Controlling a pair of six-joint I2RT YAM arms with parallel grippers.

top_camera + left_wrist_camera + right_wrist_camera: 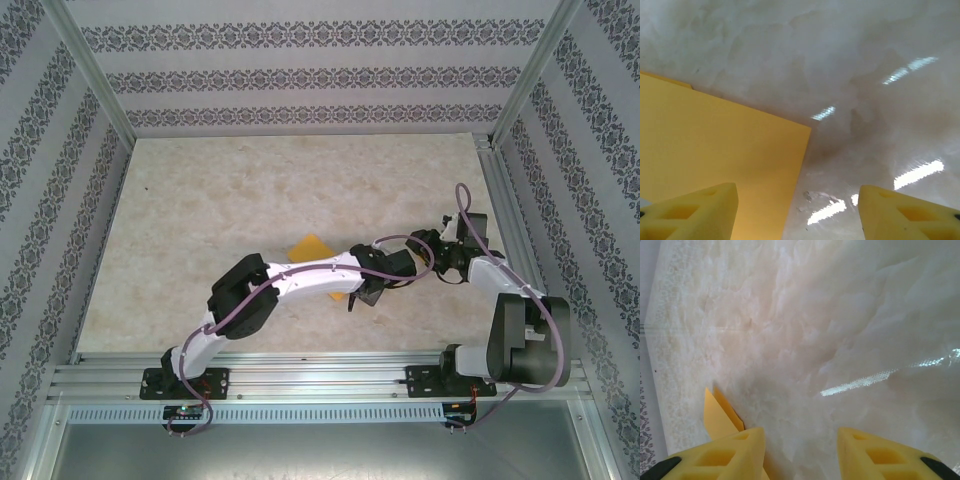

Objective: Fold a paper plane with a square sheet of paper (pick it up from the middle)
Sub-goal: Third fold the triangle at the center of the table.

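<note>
**Left.** The left claw [797, 215] hangs low over the pale, glossy, marbled bench [850, 75], jaws apart and nothing between them. One fingertip [695, 210] stands over the thin orange-yellow sheet of paper [715, 145], the other over bare bench. A closing pinch from here would probably catch only the sheet's margin and crease or drag it.

**Centre.** From above, the paper lies flat near mid-bench, mostly hidden under the left forearm. How far it is folded cannot be told with certainty, though the right wrist view shows a pointed, two-layered corner that suggests a fold is begun. The bench looks slick, so a sideways nudge could slide the sheet and throw the edges out of line.

**Right.** The right claw [800, 455], jaws also apart and empty, sits just beside that corner. A careless descent could flatten or snag the point. The two wrists also work close together, so a collision is possible.
</note>
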